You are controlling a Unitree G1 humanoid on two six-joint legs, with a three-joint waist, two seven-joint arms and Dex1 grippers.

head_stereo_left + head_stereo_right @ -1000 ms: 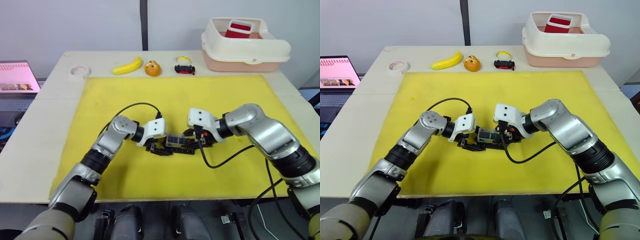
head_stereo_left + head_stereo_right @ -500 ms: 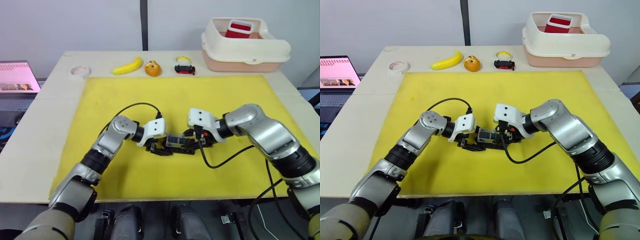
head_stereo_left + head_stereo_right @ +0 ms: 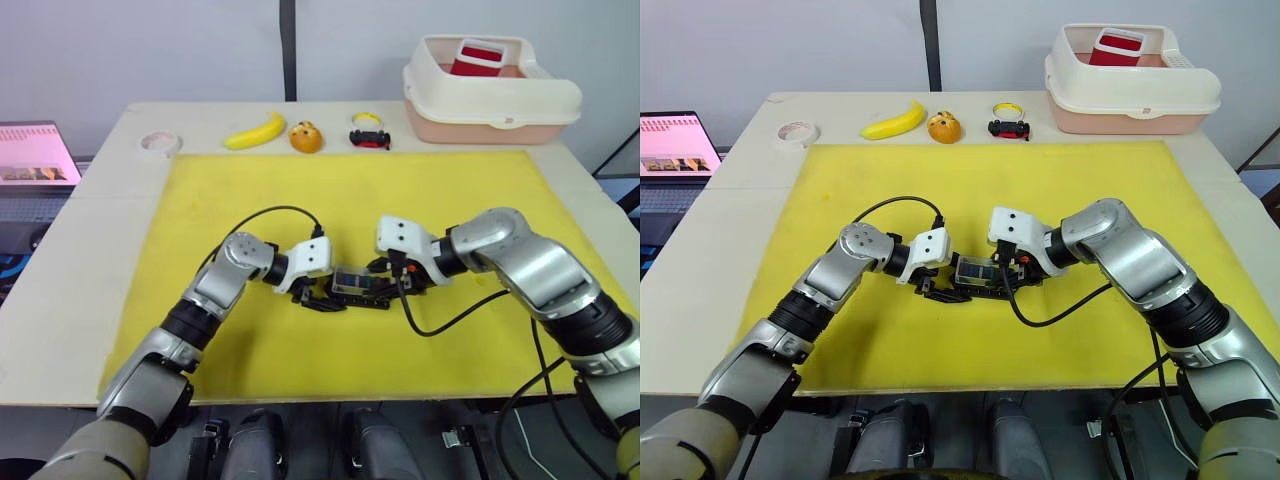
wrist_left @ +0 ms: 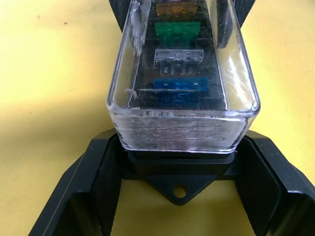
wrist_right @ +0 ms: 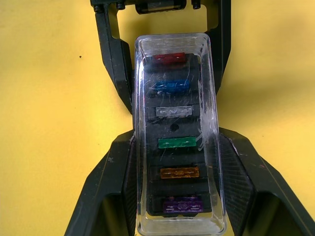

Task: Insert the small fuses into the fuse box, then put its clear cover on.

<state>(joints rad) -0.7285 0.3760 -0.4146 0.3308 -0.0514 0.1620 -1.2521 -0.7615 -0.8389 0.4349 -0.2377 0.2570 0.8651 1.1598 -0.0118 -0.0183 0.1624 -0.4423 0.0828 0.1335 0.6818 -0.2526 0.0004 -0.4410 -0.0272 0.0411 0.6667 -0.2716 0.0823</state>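
Note:
The black fuse box [image 4: 177,184] lies on the yellow mat [image 3: 350,190] near the table's front middle, with the clear cover [image 5: 142,98] sitting over it. Through the cover I see several small fuses in a row: red [image 5: 170,58], blue [image 5: 171,87], grey [image 5: 173,112], green [image 5: 177,143], amber [image 5: 179,172] and purple [image 5: 182,204]. My left gripper [image 3: 322,297] clasps the box's left end at its base. From the other side, my right gripper [image 3: 386,290] clasps the right end, fingers [image 5: 115,162] pressed against the cover's sides.
At the back right stands a cream lidded bin [image 3: 490,100] holding a red item. Along the back edge lie a banana [image 3: 255,130], an orange toy [image 3: 305,136], a small toy car [image 3: 369,134] and a tape roll [image 3: 158,143]. A laptop [image 3: 35,160] sits off the left side.

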